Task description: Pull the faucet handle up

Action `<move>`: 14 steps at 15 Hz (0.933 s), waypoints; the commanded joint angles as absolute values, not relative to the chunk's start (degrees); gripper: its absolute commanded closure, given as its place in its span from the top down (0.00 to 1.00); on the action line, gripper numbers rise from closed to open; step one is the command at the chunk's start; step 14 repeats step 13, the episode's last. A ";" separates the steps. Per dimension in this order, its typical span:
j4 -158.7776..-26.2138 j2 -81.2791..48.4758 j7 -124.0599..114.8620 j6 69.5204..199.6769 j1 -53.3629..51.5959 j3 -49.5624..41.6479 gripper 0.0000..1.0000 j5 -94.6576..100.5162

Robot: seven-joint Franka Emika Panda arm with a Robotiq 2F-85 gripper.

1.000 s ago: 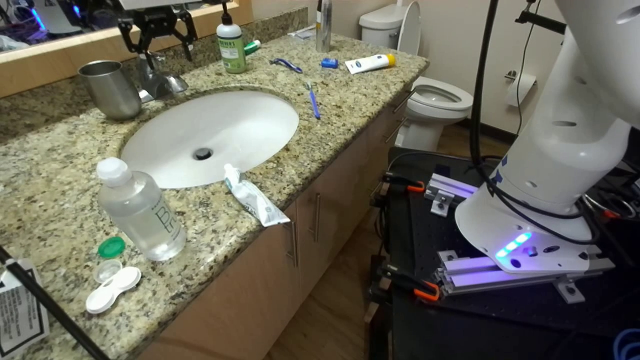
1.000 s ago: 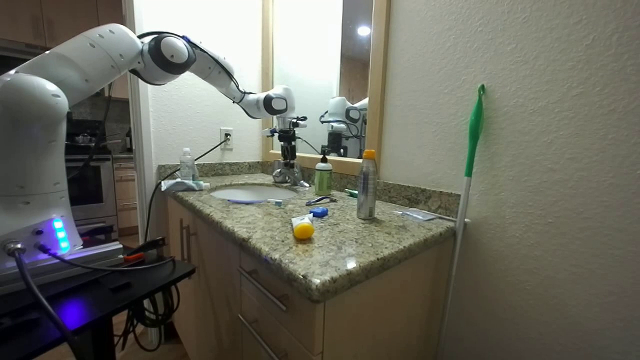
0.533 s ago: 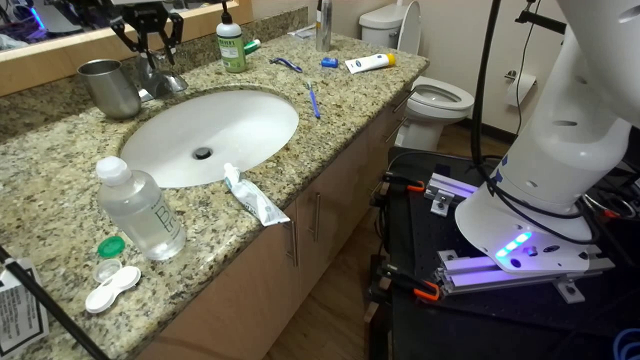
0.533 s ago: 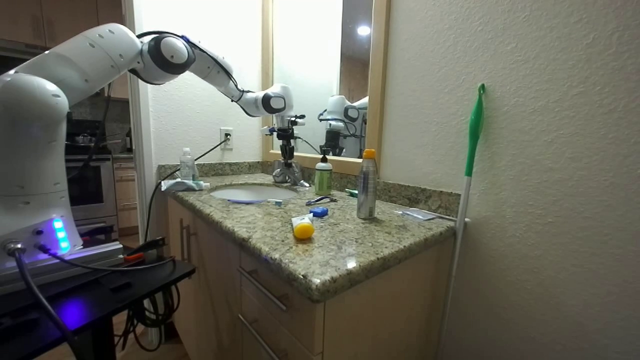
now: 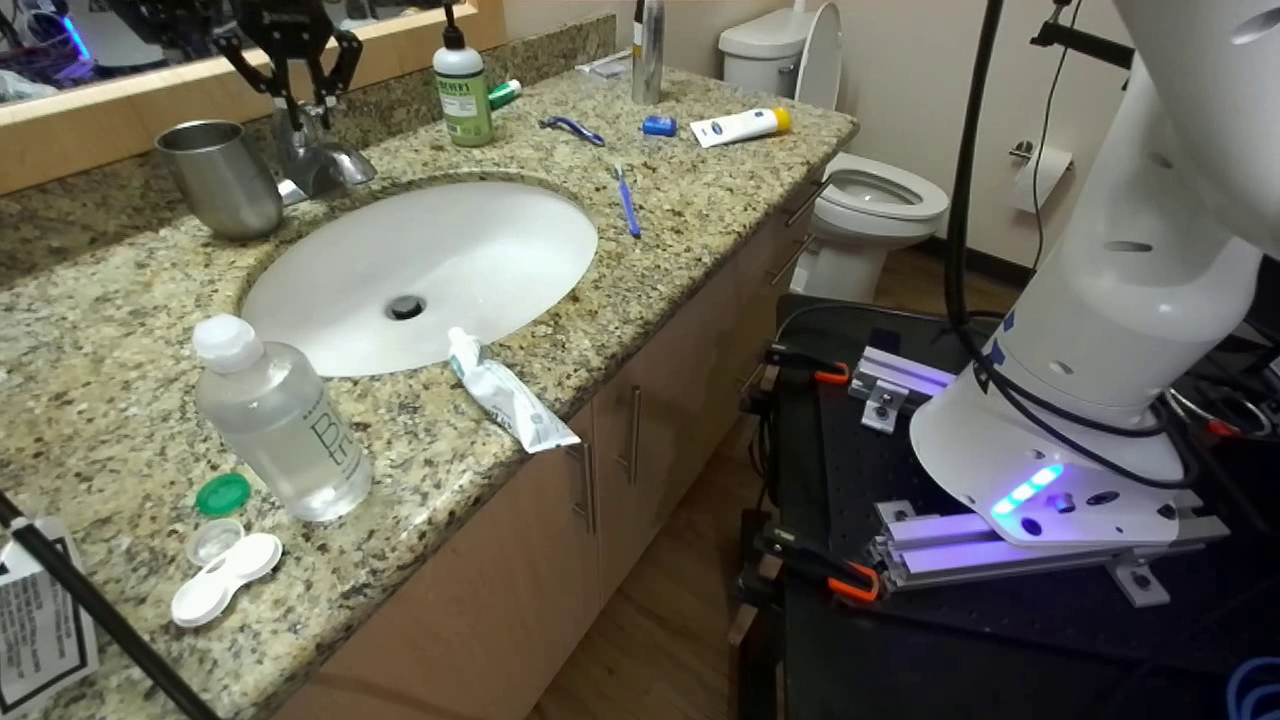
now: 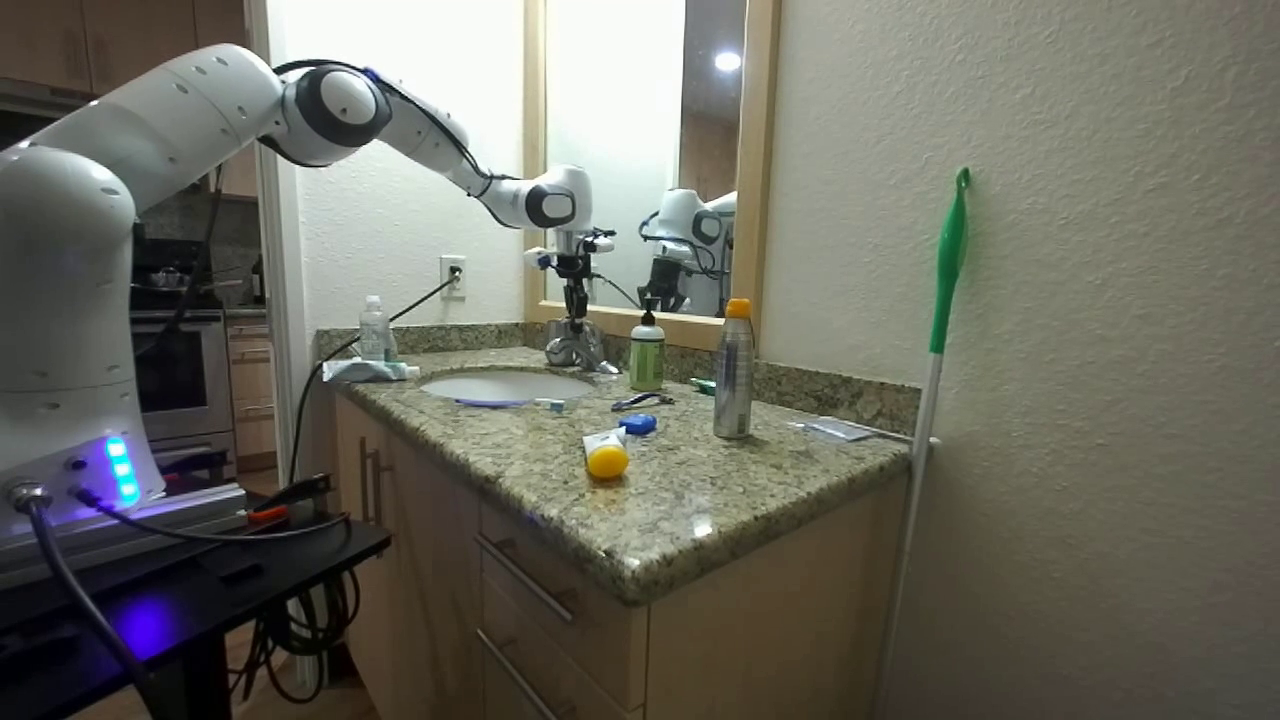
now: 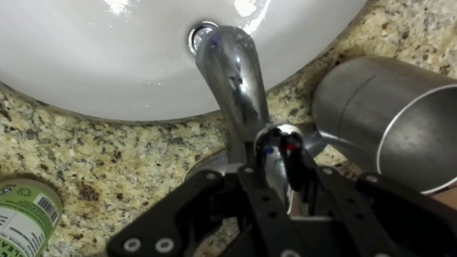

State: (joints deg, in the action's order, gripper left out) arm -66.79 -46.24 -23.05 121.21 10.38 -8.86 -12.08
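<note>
The faucet handle (image 7: 275, 164), a shiny chrome lever with a blue and a red mark, stands between the two black fingers in the wrist view. My gripper (image 5: 309, 106) points down over the faucet (image 5: 322, 168) and is shut on that handle, one finger on each side. In an exterior view the fingers cover much of the lever. The chrome spout (image 7: 237, 78) reaches out over the white basin (image 7: 107, 71). In an exterior view the gripper (image 6: 575, 312) hangs right above the small faucet, close to the mirror.
A dull metal cup (image 5: 218, 180) touches or nearly touches the faucet's side. The green soap bottle (image 5: 462, 95) stands on its opposite side. Behind the gripper runs the wooden mirror frame (image 5: 110, 105). A toothpaste tube (image 5: 510, 395) and a clear bottle (image 5: 285, 430) lie nearer the counter's front.
My gripper's fingers have gone from wide apart to closed around the handle. The gripper has shifted slightly toward the cup side. Handle and faucet look unmoved.
</note>
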 commanded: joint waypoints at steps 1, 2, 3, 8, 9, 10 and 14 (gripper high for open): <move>-76.96 -35.74 -23.23 128.42 10.94 -7.99 0.07 -16.69; -78.53 -34.49 -22.69 131.03 11.40 -7.15 0.07 -17.49; -80.42 -33.09 -22.33 134.42 11.32 -6.98 0.07 -18.57; -89.84 -19.89 -18.68 145.60 11.53 -4.20 0.52 -25.53; -92.31 -16.62 -18.58 145.44 10.62 -4.48 0.53 -24.97; -83.31 -24.20 -20.96 142.72 10.87 -5.62 0.33 -23.32; -88.61 -17.85 -20.65 142.91 10.07 -5.26 0.53 -23.57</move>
